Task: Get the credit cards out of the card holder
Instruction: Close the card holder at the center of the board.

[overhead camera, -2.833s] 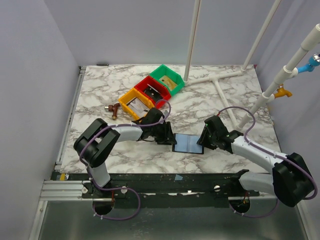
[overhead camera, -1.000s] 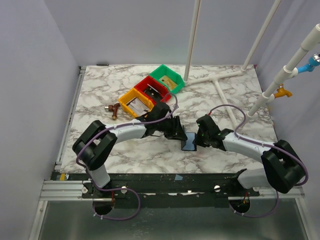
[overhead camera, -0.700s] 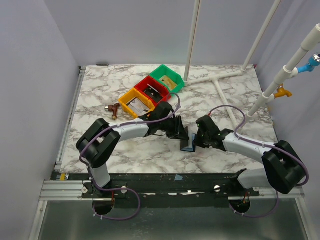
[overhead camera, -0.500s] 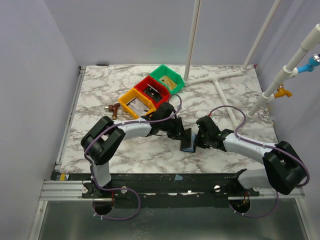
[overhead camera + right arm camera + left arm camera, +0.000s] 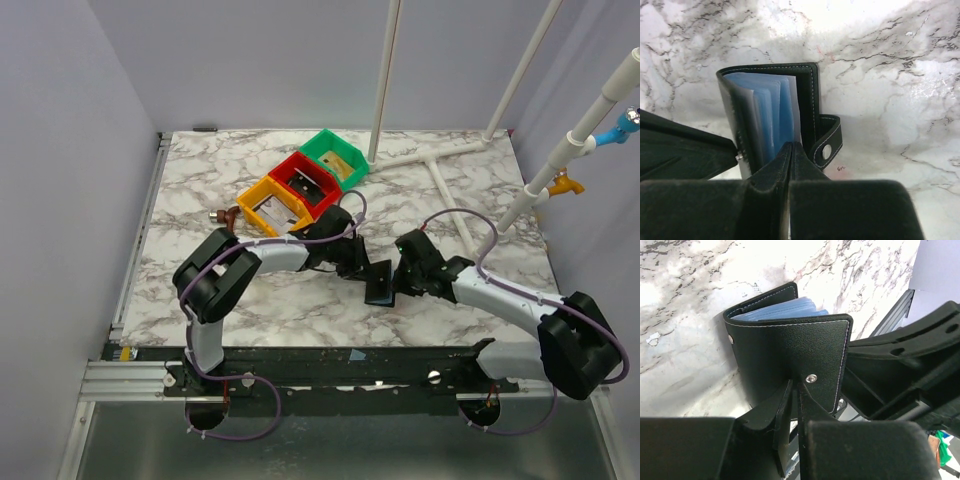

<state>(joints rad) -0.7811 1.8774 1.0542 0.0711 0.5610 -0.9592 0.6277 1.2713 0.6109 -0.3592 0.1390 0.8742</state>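
Near edge: both arm bases, arms extended toward mid-table. There the card holder (image 5: pixel 380 288) sat partly open like a book between the two tools, on the marble table (image 5: pixel 200 180).

L gripper (image 5: pixel 794 390): jaws narrow, pinching the black outer cover's lower edge just beside the snap stud (image 5: pixel 811 378).

R gripper (image 5: pixel 791 150): jaws fully together, nipped on the holder's opposite lower edge, next to the blue-grey sleeves (image 5: pixel 770 115). Whether it had cover or a sleeve, I couldn't tell. The closure strap (image 5: pixel 826 145) hung loose just right of that tool.

No credit cards showed clear of the holder; any inside were hidden by the sleeves.

My read: the step in hand was folding the covers shut. To do it well I'd bring both grips together slowly & level, w/o tearing a sleeve, then free one tool for a card edge.

Farther back, left of centre: yellow bin (image 5: pixel 245 200), red bin (image 5: pixel 283 172), green bin (image 5: pixel 322 137) in a diagonal row, well apart from the holder.
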